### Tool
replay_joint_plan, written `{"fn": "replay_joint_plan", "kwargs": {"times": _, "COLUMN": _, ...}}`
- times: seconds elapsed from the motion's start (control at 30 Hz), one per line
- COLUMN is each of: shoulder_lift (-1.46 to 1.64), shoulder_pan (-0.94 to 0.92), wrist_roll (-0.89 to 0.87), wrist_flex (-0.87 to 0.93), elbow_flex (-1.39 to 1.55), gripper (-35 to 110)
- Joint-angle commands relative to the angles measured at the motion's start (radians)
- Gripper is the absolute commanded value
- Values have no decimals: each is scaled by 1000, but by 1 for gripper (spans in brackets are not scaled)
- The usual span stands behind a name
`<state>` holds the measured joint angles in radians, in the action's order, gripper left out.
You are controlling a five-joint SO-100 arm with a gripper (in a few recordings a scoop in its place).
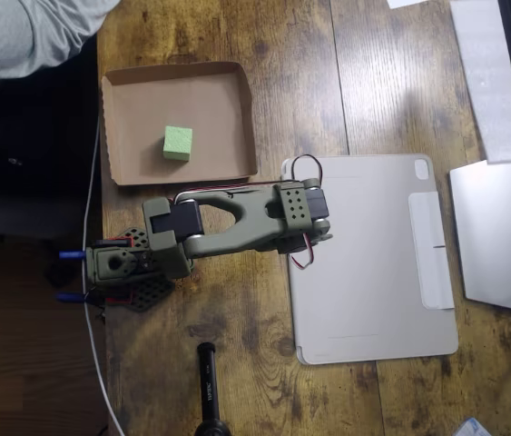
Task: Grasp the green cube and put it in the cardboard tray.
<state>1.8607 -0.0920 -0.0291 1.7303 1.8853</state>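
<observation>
In the overhead view the green cube [178, 143] sits inside the cardboard tray [119, 100], on the tray's floor a little left of and below its middle, clear of all 4 low rims. The tray lies on the wooden table [346, 73] toward the upper left. The olive-green arm [228, 222] is folded just below the tray, its base at the left table edge and its upper link reaching right to a joint block that overlaps the left edge of the grey tablet cover [373, 263]. The gripper is tucked under that folded end, so whether its jaws are apart or together cannot be told. The cube lies well apart from that end of the arm, up and to the left, with the tray's lower rim between them. A person's grey sleeve [19, 32] shows at the top left corner
</observation>
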Motion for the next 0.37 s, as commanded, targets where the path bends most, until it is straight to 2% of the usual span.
{"fn": "replay_joint_plan", "kwargs": {"times": 0.0, "shoulder_lift": 38, "shoulder_pan": 5, "wrist_roll": -23, "wrist_flex": 6, "elbow_flex": -2, "gripper": 0}}
{"fn": "replay_joint_plan", "kwargs": {"times": 0.33, "shoulder_lift": 40, "shoulder_pan": 15, "wrist_roll": -23, "wrist_flex": 9, "elbow_flex": -5, "gripper": 0}}
